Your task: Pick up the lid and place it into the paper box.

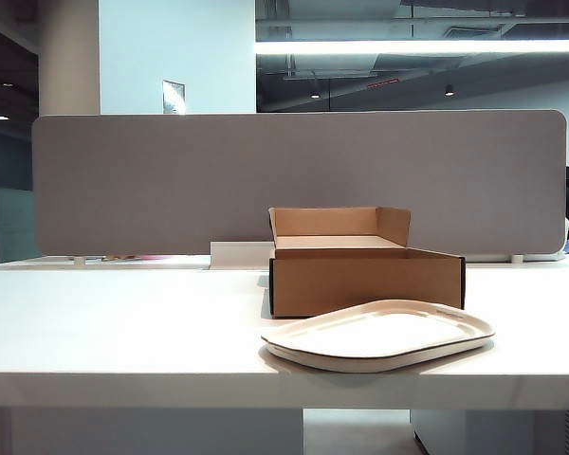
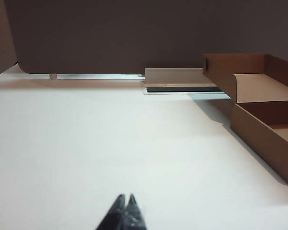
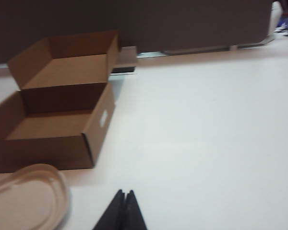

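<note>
The off-white lid [image 1: 377, 334] lies flat on the white table near its front edge, just in front of the brown paper box [image 1: 365, 267]. The box stands open and empty, its taller back flap upright. Neither arm shows in the exterior view. In the left wrist view my left gripper [image 2: 126, 197] is shut and empty above bare table, with the box [image 2: 264, 120] off to one side and the lid out of view. In the right wrist view my right gripper [image 3: 125, 192] is shut and empty, a short way from the lid [image 3: 26, 196] and the box [image 3: 62, 115].
A grey partition panel [image 1: 299, 180] runs along the table's back edge. A low white block [image 1: 239, 254] sits behind the box, against the panel. The table's front edge [image 1: 284, 389] lies close beneath the lid.
</note>
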